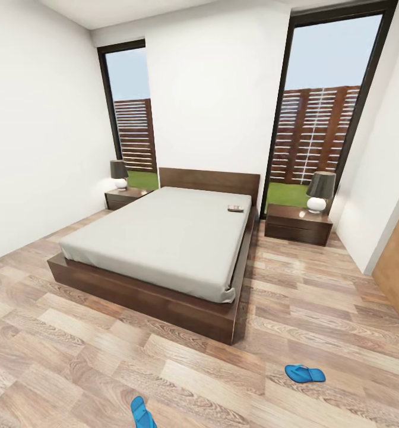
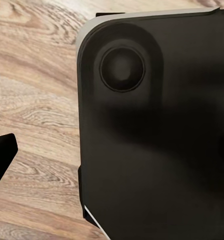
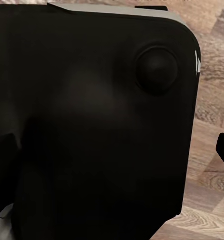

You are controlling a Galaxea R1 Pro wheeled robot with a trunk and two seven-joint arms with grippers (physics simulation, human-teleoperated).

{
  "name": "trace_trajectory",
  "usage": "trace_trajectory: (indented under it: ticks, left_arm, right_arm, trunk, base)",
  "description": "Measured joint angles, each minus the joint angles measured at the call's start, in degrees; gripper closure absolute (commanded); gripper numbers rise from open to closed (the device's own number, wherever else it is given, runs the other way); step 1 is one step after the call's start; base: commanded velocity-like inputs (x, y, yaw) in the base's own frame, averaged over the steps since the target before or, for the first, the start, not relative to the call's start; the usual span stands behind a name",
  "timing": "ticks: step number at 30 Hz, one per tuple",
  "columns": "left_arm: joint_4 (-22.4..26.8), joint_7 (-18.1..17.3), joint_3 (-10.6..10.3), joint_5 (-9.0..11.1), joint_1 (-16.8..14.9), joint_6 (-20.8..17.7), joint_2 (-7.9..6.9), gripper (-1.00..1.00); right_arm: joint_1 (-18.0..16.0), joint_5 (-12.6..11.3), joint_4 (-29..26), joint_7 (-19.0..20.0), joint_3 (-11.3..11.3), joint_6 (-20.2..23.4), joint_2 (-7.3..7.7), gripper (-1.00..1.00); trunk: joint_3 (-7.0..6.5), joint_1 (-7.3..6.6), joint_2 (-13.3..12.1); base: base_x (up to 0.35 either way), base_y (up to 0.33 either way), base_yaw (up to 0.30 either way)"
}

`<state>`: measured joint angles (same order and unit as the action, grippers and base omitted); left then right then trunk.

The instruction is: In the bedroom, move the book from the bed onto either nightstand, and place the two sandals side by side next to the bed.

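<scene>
Claw openness can't be told; book [image 1: 236, 208] lies far off on bed [image 1: 164, 238].

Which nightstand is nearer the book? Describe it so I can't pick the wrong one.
Start at the bed; the book lies near its headboard on the right edge in the head view. The nightstand beside that edge, under the wider window, is nearer. Its lamp has the larger-looking dark shade.

Beds: one [image 1: 164, 238]
Books: one [image 1: 236, 208]
Sandals: two, near [image 1: 304, 373] [image 1: 142, 412]
Nightstands: two, left [image 1: 126, 197] and right [image 1: 298, 223]
Lamps: two [image 1: 119, 173] [image 1: 320, 191]
Windows: two [image 1: 130, 113] [image 1: 324, 107]
</scene>
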<state>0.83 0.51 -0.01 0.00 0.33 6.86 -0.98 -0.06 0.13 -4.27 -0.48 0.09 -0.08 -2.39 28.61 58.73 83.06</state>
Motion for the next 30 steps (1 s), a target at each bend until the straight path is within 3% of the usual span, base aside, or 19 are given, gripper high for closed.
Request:
trace_trajectory:
  ticks: [30]
  left_arm:
    - [0.01, -0.03, -0.05, 0.07, 0.00, 0.00, -0.41, -1.00]
  right_arm:
    - [0.01, -0.03, -0.13, -0.03, -0.16, 0.00, 0.22, -1.00]
  trunk:
    - [0.00, 0.00, 0.00]
  base:
    - [0.000, 0.000, 0.000]
